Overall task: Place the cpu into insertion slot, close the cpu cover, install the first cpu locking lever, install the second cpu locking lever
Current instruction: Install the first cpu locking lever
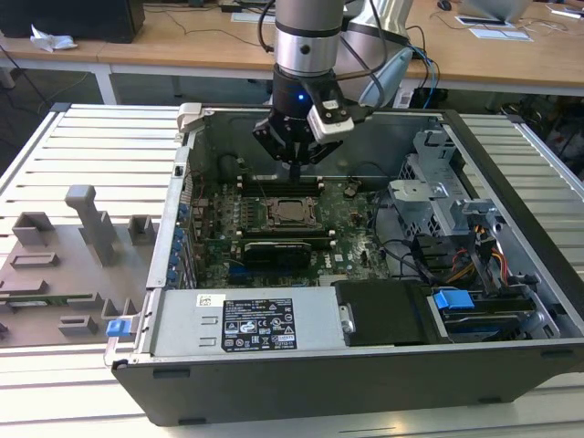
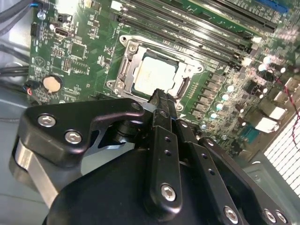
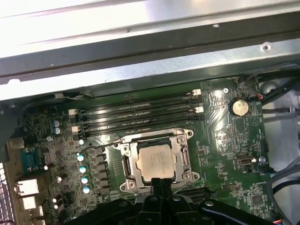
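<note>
Slatted metal table [image 1: 100,146] carrying an open computer case [image 1: 365,374], its motherboard [image 3: 225,140] facing up. The gripper [image 1: 297,168] hangs inside the case above the board. Its two fingers are pressed together to a single narrow tip, with nothing between them.

Directly below and just ahead of that tip, in both wrist views, the cpu [image 3: 156,161] lies flat in the insertion slot [image 3: 127,165], pale metal top showing. The cpu cover [image 3: 177,149] appears to lie down around the chip as a silvery frame. Whether either locking lever is latched cannot be told. The tip is apart from the chip, not touching it.

Beyond the socket, away from the fingers, run the long black memory slots [image 3: 136,115]. To one side stands a row of small capacitors [image 3: 82,168], and further off on the other side a coin cell [image 3: 239,107]. Past these rises the grey case wall [image 3: 140,61]. Farthest from the gripper in the exterior view are the power supply [image 1: 246,324], the drive cage [image 1: 438,182] and, outside the case, the wooden desks [image 1: 182,36].

Hazards, as judged from this pose:
- A descent slightly off line would put the closed tip on the chip's top or the thin frame, not on a lever, so it could scratch the lid or press the chip unevenly onto the socket contacts.
- A sprung lever could slip off so narrow a tip and snap back.
- A sideways sweep could clip the capacitors or the memory slot latches.
</note>
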You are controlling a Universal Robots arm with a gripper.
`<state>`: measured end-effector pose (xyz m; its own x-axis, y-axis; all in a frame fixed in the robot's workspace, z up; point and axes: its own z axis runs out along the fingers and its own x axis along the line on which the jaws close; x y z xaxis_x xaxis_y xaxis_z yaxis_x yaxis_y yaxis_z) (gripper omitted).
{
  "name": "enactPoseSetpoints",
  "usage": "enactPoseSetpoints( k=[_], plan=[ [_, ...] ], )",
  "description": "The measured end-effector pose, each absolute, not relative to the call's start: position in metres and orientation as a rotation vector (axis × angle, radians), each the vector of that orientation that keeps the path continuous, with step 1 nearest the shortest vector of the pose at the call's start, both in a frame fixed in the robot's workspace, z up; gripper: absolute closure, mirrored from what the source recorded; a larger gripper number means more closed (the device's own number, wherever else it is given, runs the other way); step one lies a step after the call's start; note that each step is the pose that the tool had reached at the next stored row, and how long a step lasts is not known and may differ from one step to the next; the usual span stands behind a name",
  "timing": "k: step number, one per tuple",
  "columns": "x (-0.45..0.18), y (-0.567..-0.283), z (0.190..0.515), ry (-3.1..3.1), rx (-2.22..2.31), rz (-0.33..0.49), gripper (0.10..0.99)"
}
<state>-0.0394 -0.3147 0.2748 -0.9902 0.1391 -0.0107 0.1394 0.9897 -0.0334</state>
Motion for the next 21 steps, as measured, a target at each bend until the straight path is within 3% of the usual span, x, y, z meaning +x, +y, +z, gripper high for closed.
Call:
enactPoseSetpoints(
  k=[21],
  plan=[
    [-0.053, -0.315, 0.275, 3.131, 0.040, -0.053, 0.980]
  ],
)
